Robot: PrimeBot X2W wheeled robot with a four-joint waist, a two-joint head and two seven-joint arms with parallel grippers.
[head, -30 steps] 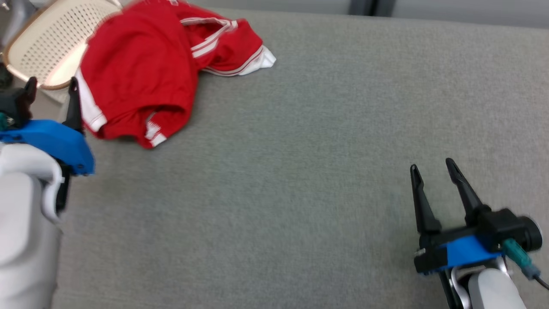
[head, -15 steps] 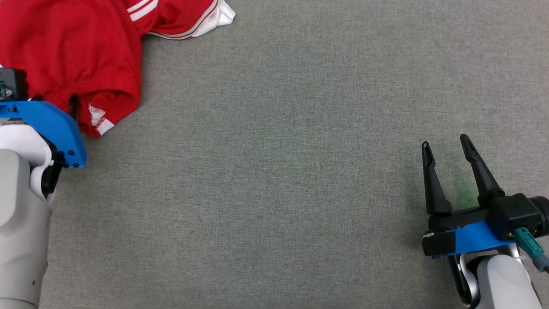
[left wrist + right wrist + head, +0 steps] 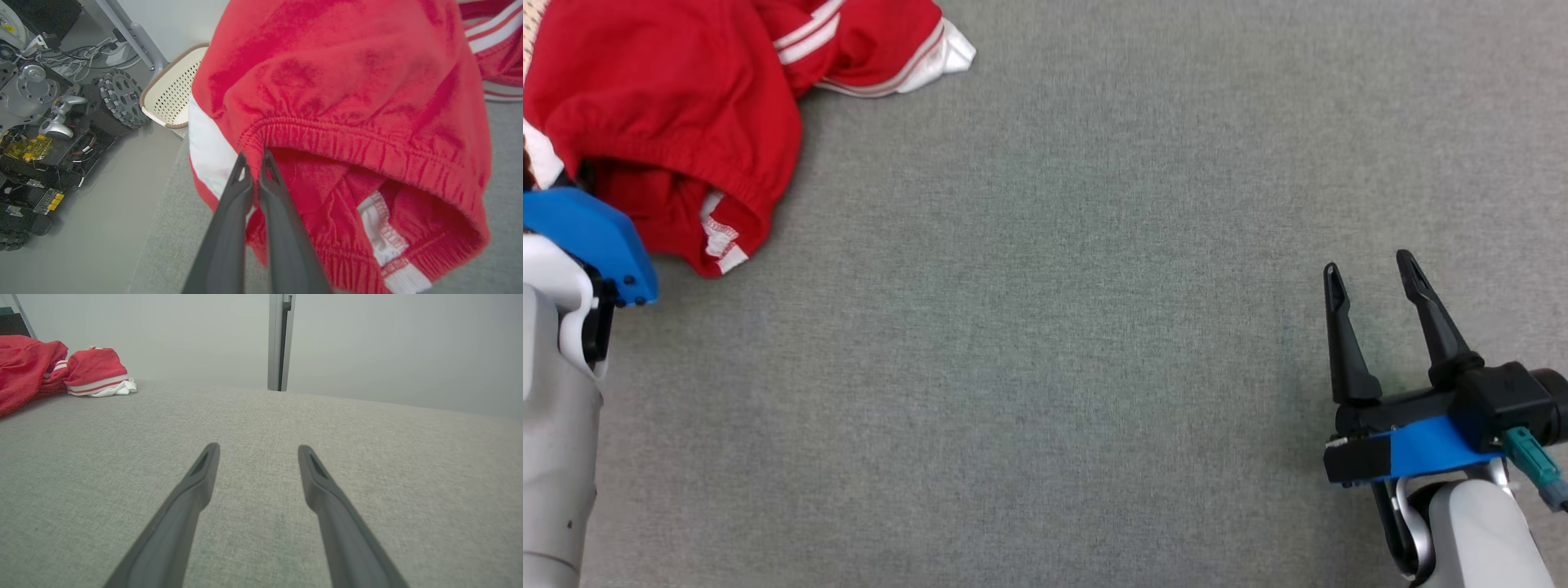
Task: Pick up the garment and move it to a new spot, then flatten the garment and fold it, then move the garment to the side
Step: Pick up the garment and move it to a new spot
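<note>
1. The garment point(image 3: 670, 98), red with white stripes, lies bunched at the far left of the grey table point(image 3: 1045, 343).
2. The left gripper point(image 3: 254, 161) has its fingers pinched together on the elastic waistband point(image 3: 347, 139).
3. The right gripper point(image 3: 1368, 273) sits well apart at the near right, fingers wide, holding nothing.

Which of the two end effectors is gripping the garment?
The left end effector, its fingers pinched shut on the red garment's elastic hem. The right end effector stands open over the grey surface, apart from the garment.
</note>
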